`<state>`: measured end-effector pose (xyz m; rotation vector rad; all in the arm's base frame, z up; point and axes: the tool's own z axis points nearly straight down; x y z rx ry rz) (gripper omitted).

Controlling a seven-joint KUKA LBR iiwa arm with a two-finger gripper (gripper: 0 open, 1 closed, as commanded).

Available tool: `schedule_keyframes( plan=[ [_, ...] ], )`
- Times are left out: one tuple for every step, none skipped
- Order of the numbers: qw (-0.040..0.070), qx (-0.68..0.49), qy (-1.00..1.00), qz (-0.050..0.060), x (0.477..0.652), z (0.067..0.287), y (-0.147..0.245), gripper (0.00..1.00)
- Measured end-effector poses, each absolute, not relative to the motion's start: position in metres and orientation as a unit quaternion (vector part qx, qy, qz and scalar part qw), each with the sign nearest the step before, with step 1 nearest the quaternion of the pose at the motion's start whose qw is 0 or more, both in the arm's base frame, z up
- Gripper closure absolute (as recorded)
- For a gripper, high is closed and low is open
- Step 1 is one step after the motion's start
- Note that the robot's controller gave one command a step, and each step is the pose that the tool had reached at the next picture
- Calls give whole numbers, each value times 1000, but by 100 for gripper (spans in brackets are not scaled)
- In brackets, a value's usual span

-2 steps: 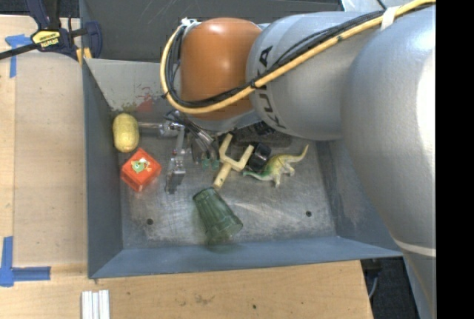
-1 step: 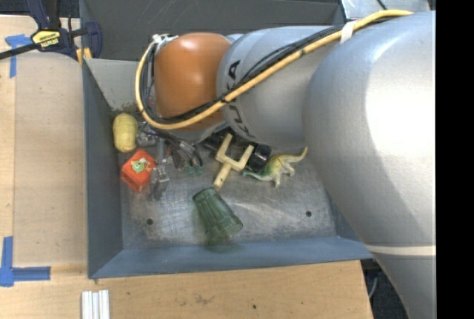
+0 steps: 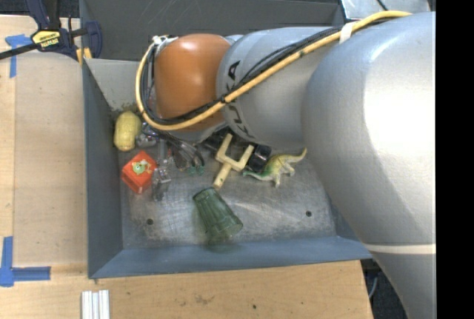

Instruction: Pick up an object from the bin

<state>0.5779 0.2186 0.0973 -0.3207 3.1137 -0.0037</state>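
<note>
My gripper reaches down at the left of the bin, just under the arm's orange cover. An orange-red block lies right beside it, on its left, and seems to touch it. A yellow lemon-shaped thing rests against the left wall, a little behind the block. A cream wooden fork-shaped piece lies to the gripper's right. Nothing is seen held in the gripper.
A dark green ribbed cup lies on its side near the front wall. A green and cream toy dinosaur and a black thing lie right of the wooden piece, partly under the arm. The arm covers the bin's back and right.
</note>
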Motion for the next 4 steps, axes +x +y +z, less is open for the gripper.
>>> schedule_keyframes(
  plan=[
    [2, -137, 991, 0, 572, 99, 233, 0],
    [1, -150, 989, 0, 577, 74, 238, 0],
    [4, -153, 988, 2, 580, 70, 238, 100],
    [4, -154, 988, 2, 579, 70, 238, 100]
  ],
)
